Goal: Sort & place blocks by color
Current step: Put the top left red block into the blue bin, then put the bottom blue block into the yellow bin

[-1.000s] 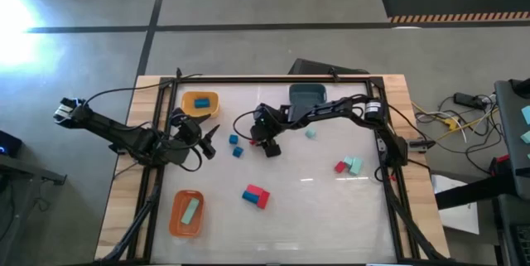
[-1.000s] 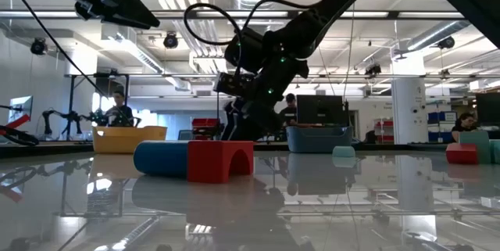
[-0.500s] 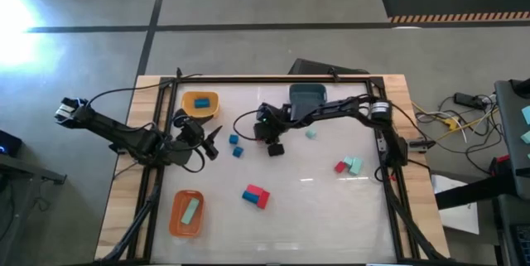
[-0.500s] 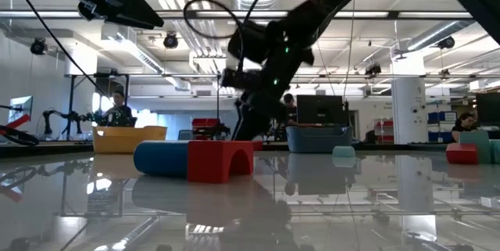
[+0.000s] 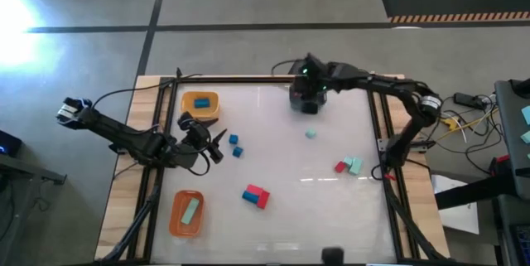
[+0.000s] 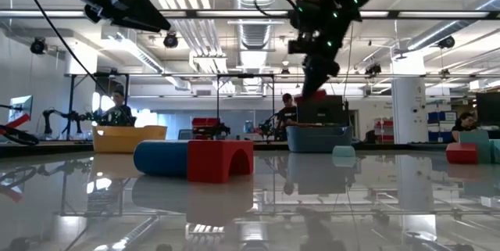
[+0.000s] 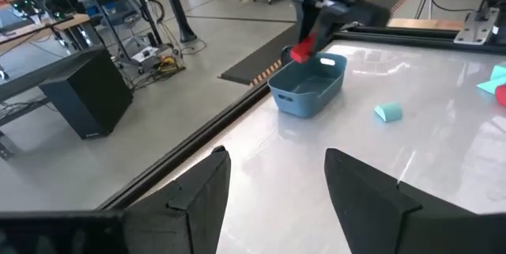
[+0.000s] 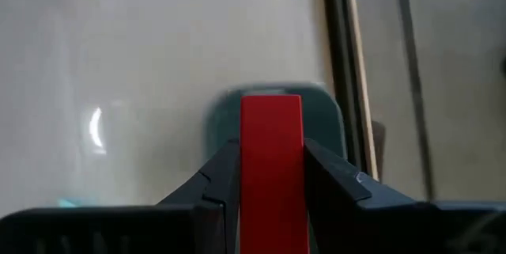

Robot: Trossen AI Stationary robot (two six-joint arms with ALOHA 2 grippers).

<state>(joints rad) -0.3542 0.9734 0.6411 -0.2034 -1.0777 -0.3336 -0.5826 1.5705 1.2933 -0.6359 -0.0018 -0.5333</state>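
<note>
My right gripper (image 8: 271,176) is shut on a red block (image 8: 271,151) and hangs above the dark teal-grey tray (image 5: 307,102) at the table's far edge; the left wrist view shows the block (image 7: 301,51) over the tray (image 7: 308,89). My left gripper (image 5: 217,142) is open and hovers at the table's left, near two small blue blocks (image 5: 235,145). A red and a blue block (image 5: 257,195) lie together mid-table. A mint block (image 5: 310,133) lies alone, and a red and a mint block (image 5: 349,166) sit at the right. My right gripper pinches the red block by its two opposite long sides (image 8: 247,167), one finger on each side. The fingers come from above, pointing down, and lie along the block. The block is lifted clear, above the teal-grey tray (image 8: 221,123).
A yellow tray (image 5: 199,103) at the far left holds a blue block. An orange tray (image 5: 175,224) at the near left holds a mint block. A black frame rail (image 5: 273,79) runs along the table's far edge. People and benches show in the room beyond.
My right gripper has risen from the middle of the table, beside the blue blocks, and swung toward the far edge with the red block, ending above the teal-grey tray. My left arm has hardly moved.
</note>
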